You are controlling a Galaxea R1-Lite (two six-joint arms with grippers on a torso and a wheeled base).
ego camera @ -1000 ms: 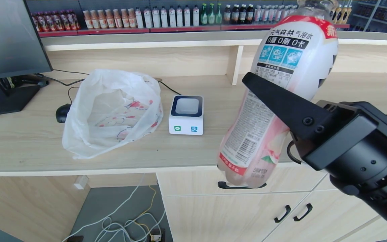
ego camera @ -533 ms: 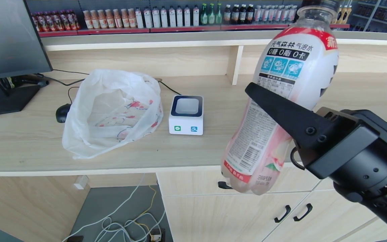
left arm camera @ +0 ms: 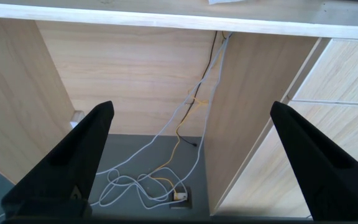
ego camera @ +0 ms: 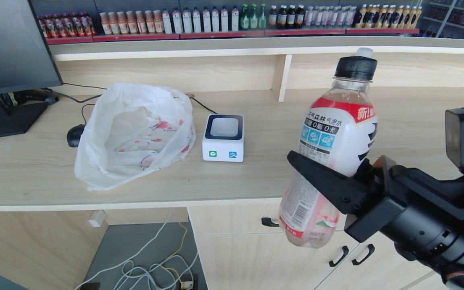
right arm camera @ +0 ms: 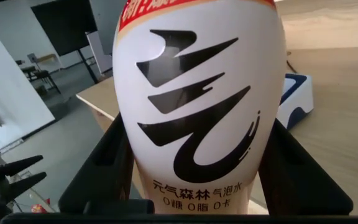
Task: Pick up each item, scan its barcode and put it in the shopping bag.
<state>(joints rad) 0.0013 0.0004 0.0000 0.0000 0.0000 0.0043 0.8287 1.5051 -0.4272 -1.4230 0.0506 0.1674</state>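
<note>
Bottle [ego camera: 336, 137] lower than before, right jaws tight around it, left jaws spread.

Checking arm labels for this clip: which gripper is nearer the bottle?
Right. The right gripper holds the bottle between its fingers; the left gripper is open, well apart, facing cables under the counter.

The head camera looks forward and down from in front of the counter [ego camera: 256, 177], taking in its top, its near edge and the cables [ego camera: 147, 266] on the floor beneath. The left wrist camera sits above the level of that near edge, facing the counter's open underside and the same cables. The right wrist camera sits right against the bottle [right arm camera: 194, 106], looking past it to the scanner [right arm camera: 297, 99], which the head view also sees.
</note>
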